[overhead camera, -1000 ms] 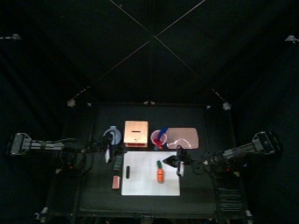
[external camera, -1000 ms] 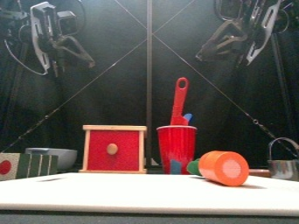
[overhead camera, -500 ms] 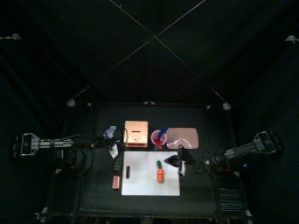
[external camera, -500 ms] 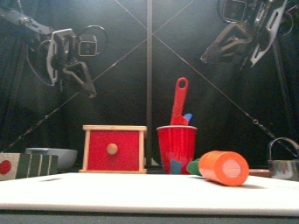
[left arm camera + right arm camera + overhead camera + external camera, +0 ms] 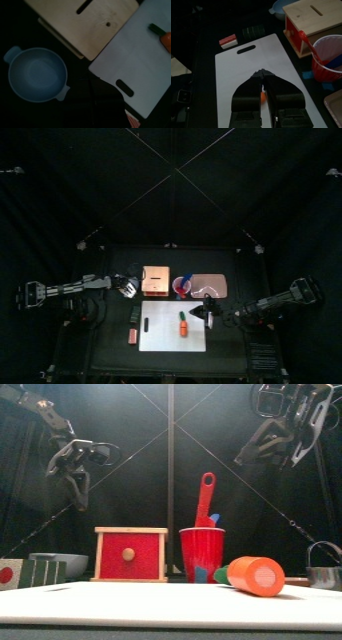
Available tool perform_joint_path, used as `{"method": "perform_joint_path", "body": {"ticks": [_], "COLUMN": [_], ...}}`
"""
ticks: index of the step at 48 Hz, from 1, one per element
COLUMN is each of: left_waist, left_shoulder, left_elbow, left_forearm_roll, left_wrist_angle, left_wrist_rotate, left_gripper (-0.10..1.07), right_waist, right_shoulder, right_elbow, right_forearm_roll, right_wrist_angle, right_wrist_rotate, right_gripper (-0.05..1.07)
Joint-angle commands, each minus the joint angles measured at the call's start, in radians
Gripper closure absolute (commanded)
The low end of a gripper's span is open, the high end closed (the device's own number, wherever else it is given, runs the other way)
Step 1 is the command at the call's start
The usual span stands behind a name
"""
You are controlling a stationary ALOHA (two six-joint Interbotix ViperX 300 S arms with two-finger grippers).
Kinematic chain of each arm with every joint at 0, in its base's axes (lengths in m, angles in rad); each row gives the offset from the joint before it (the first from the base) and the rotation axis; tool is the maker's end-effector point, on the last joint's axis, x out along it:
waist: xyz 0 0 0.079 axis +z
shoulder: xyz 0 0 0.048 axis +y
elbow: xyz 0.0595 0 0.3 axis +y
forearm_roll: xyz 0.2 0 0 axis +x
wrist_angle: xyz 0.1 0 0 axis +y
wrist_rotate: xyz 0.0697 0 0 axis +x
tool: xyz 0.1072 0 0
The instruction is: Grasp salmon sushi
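The salmon sushi [image 5: 134, 335] is a tiny orange-pink block lying just off the left edge of the white mat [image 5: 174, 326]. The right wrist view shows it [image 5: 229, 40] beyond the mat's handle slot. My right gripper [image 5: 262, 75] hangs high over the mat's right part [image 5: 207, 314], jaws only a little apart, nothing held; the orange carrot piece [image 5: 182, 324] shows below them. My left gripper [image 5: 76, 489] hangs shut and empty above the table's left, near the wooden box [image 5: 156, 281]. Neither gripper touches the sushi.
A red cup [image 5: 202, 554] with a red utensil stands beside the wooden box's red front [image 5: 131, 554]. A pale bowl [image 5: 37, 74] sits left of the box. A tan tray [image 5: 211, 285] lies at the back right. A metal pot [image 5: 325, 569] is at the right.
My left arm has swung down and rightward over the table's left side, toward the wooden box. The right arm has barely moved.
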Motion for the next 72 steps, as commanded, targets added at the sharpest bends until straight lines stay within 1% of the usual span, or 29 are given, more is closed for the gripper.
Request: {"method": "perform_joint_path", "body": {"ticks": [1, 5, 10, 15, 20, 25, 30, 34, 37, 42, 46, 54, 58, 62, 66, 72], "left_waist": [-0.067, -0.115, -0.164, -0.198, -0.232, -0.258, -0.279, -0.281, -0.281, -0.281, -0.291, -0.344, -0.36, -0.38, -0.405, -0.43], "left_shoulder": [-0.002, -0.003, -0.002, 0.0, 0.014, 0.044, 0.086, 0.107, 0.118, 0.12, 0.118, 0.12, 0.127, 0.137, 0.15, 0.178], "left_elbow": [-0.006, 0.005, 0.02, 0.046, 0.067, 0.074, 0.067, 0.061, 0.058, 0.058, 0.058, 0.06, 0.058, 0.057, 0.055, 0.043], "left_forearm_roll": [0.091, 0.146, 0.19, 0.201, 0.183, 0.175, 0.173, 0.169, 0.164, 0.149, 0.1, -0.002, -0.067, -0.109, -0.135, -0.146], "left_wrist_angle": [0.006, 0.018, 0.041, 0.048, 0.043, 0.043, 0.038, 0.009, -0.034, -0.071, -0.072, -0.069, -0.067, -0.067, -0.067, -0.058], "left_wrist_rotate": [-0.137, -0.262, -0.408, -0.5, -0.56, -0.588, -0.594, -0.595, -0.595, -0.6, -0.607, -0.611, -0.621, -0.635, -0.65, -0.693], "left_gripper": [0.86, 0.85, 0.85, 0.85, 0.84, 0.8, 0.71, 0.63, 0.57, 0.54, 0.53, 0.5, 0.43, 0.34, 0.22, 0.1], "right_waist": [-0.003, -0.003, -0.005, -0.008, -0.011, -0.015, -0.017, -0.018, -0.018, -0.017, -0.017, -0.017, -0.015, -0.012, -0.011, -0.011], "right_shoulder": [-0.015, -0.015, -0.015, -0.015, -0.017, -0.017, -0.015, -0.017, -0.015, -0.015, -0.017, -0.015, -0.015, -0.017, -0.015, -0.014], "right_elbow": [-0.009, -0.006, -0.003, 0.003, 0.011, 0.012, 0.017, 0.02, 0.023, 0.028, 0.031, 0.035, 0.035, 0.035, 0.035, 0.035], "right_forearm_roll": [0.0, 0.0, 0.0, 0.0, 0.003, 0.009, 0.014, 0.012, 0.014, 0.014, 0.021, 0.031, 0.034, 0.04, 0.048, 0.049], "right_wrist_angle": [0.0, -0.002, 0.0, -0.002, 0.0, 0.0, 0.0, -0.002, 0.0, -0.002, 0.0, -0.002, -0.002, -0.002, -0.002, -0.002], "right_wrist_rotate": [-0.002, -0.002, -0.002, -0.002, -0.002, -0.002, -0.002, -0.002, -0.002, -0.002, -0.002, -0.002, -0.002, -0.002, -0.002, -0.002], "right_gripper": [0.61, 0.61, 0.61, 0.61, 0.61, 0.61, 0.61, 0.61, 0.61, 0.61, 0.61, 0.61, 0.61, 0.61, 0.61, 0.61]}}
